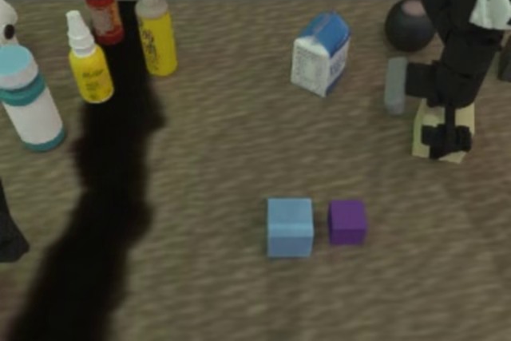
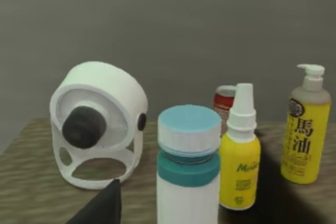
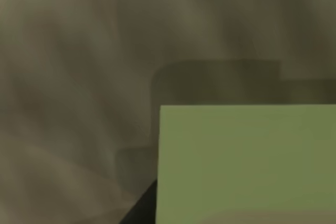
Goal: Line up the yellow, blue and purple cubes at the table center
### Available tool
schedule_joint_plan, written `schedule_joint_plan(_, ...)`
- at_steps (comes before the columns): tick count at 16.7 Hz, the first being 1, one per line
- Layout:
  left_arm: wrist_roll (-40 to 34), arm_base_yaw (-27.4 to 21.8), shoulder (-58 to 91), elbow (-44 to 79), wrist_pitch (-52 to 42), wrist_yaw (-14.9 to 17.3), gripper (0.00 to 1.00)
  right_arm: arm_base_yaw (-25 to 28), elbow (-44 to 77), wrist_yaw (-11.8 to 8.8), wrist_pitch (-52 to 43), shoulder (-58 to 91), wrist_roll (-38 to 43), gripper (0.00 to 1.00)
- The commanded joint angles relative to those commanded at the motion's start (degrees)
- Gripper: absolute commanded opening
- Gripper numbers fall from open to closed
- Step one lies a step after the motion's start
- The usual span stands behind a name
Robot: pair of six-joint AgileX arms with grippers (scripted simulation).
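Cubes come to three here: the blue cube [image 1: 290, 227] and the purple cube [image 1: 347, 222] sit side by side near the bench's middle, just apart, and the yellow cube [image 1: 444, 132] stands far off toward the right side. That yellow one is mostly hidden in the top view under my right gripper [image 1: 447, 138], which is down over it with dark fingers at two of its sides; I cannot tell whether they press it. In the right wrist view the yellow cube [image 3: 247, 163] fills the lower part, cut off by the edge, and the rest is blurred bench.

My left gripper [image 1: 9, 237] is parked at the left edge, mostly out of the picture; only one dark fingertip [image 2: 107, 205] shows in its wrist view, so its spread is unclear.

The bench [image 1: 215, 157] is brown-beige and rough like woven carpet, crossed by a long black shadow on the left. Farther back stand two yellow bottles [image 1: 89, 61] [image 1: 156, 31], one red can [image 1: 104, 12], one white bottle with teal bands [image 1: 29, 97], one blue-and-white milk carton [image 1: 321, 53], one dark ball [image 1: 409, 24] and one grey block [image 1: 395, 85]. A white round device [image 2: 97, 124] shows in the left wrist view. Behind is a plain grey wall [image 2: 168, 24].
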Motion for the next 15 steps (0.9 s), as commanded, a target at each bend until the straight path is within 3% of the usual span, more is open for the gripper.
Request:
schedule_joint_plan(5, 0.0, 0.0, 0.0, 0.0, 0.0, 0.0, 1.00, 0.0, 0.0, 0.0, 0.0, 0.0, 0.0, 0.02)
schedule_joint_plan(15, 0.0, 0.0, 0.0, 0.0, 0.0, 0.0, 1.00, 0.1, 0.0, 0.0, -0.5, -0.5, 0.2, 0.00)
